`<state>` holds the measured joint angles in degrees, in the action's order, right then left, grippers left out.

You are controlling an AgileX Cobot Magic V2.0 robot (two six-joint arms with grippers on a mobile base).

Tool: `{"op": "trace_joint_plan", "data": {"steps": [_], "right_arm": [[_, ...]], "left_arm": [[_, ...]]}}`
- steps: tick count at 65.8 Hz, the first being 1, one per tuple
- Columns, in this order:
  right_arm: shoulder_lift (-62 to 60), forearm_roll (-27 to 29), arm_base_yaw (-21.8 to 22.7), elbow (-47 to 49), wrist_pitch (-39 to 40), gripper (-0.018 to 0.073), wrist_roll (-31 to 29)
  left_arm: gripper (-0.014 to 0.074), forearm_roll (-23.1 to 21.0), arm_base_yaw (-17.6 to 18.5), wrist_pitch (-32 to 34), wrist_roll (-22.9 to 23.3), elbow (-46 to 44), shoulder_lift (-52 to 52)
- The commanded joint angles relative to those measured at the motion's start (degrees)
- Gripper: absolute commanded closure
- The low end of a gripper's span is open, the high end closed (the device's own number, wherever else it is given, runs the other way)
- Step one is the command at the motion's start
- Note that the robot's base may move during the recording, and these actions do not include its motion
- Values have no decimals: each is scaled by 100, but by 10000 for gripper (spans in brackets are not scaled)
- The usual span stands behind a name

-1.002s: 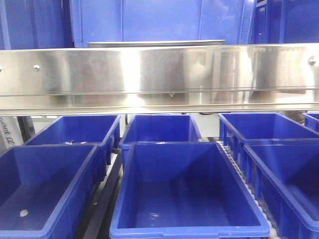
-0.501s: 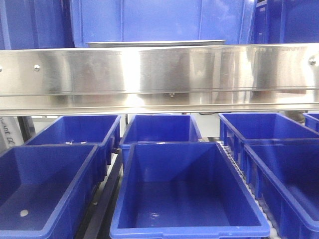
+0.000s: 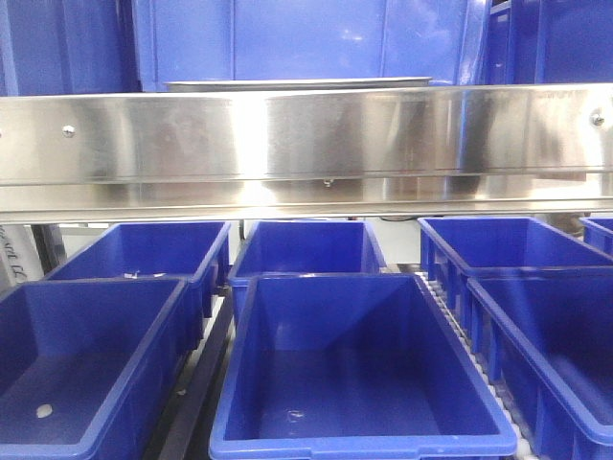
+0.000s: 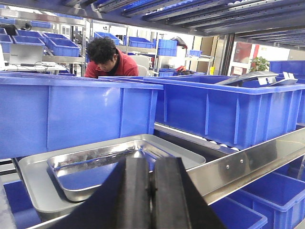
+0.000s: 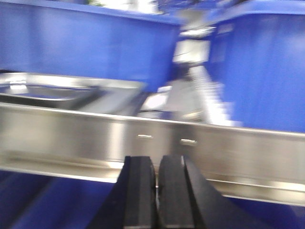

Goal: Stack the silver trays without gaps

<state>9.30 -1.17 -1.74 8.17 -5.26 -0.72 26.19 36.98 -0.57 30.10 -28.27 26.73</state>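
Two silver trays show in the left wrist view: a smaller shiny tray (image 4: 90, 169) lies tilted and askew inside a larger one (image 4: 35, 186) on the upper shelf. My left gripper (image 4: 151, 164) is shut and empty, just in front of and above their near edge. In the front view only the trays' thin rim (image 3: 297, 84) shows above the steel band. In the blurred right wrist view the trays (image 5: 57, 93) sit at the left behind the band. My right gripper (image 5: 157, 164) is shut and empty, in front of the band.
A broad steel band with screw heads (image 3: 306, 144) fronts the upper shelf. Deep blue bins (image 3: 354, 374) fill the lower level, and more blue bins (image 4: 71, 112) stand behind and beside the trays. A person in red (image 4: 107, 59) bends in the background.
The front view has shifted very slightly; nothing else visibly moved.
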Motion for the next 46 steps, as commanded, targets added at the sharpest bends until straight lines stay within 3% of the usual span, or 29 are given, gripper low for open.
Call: {"op": "trace_joint_plan", "data": {"steps": [1,10,46], "right_arm": [[-330,68,277,-279,343,577,-154],[-930,68,337,-817,449,577,-154],[-930,68,-110,-817,254,577,148]], "left_arm": [[604,19,41,128,-10,-4,-30],[604,19,41,128,-10,-4,-30],[604,19,41,142,-10,-4,-28]]}}
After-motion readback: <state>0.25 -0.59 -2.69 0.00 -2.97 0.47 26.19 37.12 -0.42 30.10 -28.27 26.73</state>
